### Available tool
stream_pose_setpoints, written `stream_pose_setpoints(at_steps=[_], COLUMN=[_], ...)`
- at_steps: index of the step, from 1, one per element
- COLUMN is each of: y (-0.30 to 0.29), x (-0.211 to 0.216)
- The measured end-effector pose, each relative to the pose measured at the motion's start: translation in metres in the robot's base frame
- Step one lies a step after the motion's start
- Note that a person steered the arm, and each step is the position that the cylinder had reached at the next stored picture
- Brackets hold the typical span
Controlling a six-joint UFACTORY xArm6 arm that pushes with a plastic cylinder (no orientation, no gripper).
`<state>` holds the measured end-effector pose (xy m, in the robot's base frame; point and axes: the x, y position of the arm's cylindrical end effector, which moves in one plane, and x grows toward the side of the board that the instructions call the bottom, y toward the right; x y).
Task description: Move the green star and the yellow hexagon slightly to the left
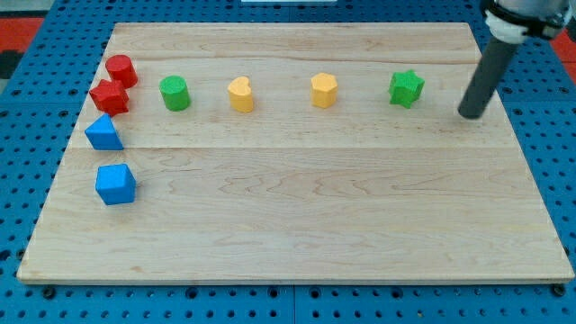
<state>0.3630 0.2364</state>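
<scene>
The green star (406, 88) lies near the view's top right of the wooden board (297, 225). The yellow hexagon (324, 90) lies to its left, in the same row. My tip (469, 114) rests on the board to the right of the green star and slightly lower, with a gap between them. The dark rod rises up and to the right from the tip, out of the view's top right corner.
In the same row further left lie a yellow heart (240, 94) and a green cylinder (175, 93). At the view's left are a red cylinder (121, 70), a red star (109, 96), a blue triangle (103, 133) and a blue cube (115, 184).
</scene>
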Motion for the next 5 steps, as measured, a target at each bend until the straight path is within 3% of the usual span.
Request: stream_pose_setpoints(at_steps=[1, 3, 4, 5], y=[-0.027, -0.202, -0.218, -0.162], x=[-0.045, -0.054, -0.047, -0.046])
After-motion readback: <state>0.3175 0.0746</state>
